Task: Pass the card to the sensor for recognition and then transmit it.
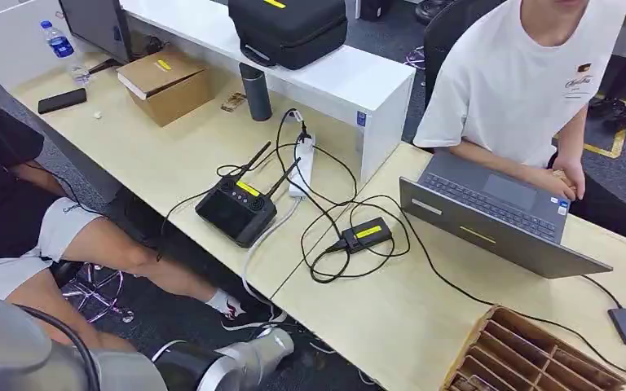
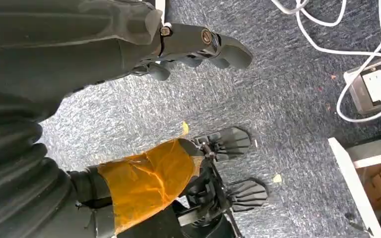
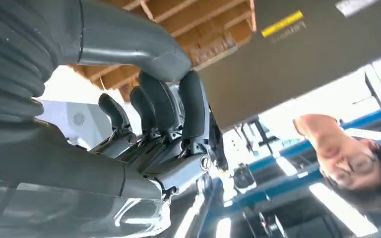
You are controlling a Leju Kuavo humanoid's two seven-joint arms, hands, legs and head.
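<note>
The small black sensor box (image 1: 367,234) with a yellow label lies on the pale desk (image 1: 391,318), wired by black cables. No card can be made out. My left hand (image 2: 188,49) hangs over the blue carpet, holding nothing, its fingers loosely apart. My right hand (image 3: 163,114) sits low by the desk, palm turned upward. Its dark fingers (image 3: 193,104) bend in toward the grey thumb (image 3: 144,47). A thin dark edge runs beside them, and I cannot tell whether it is something the hand holds.
A grey laptop (image 1: 497,220) stands open before a person in a white shirt (image 1: 522,73). A black controller (image 1: 236,208) with antennas, a white power strip (image 1: 301,167) and a cardboard divider box (image 1: 538,354) share the desk. Another seated person's legs (image 1: 106,244) are at the left.
</note>
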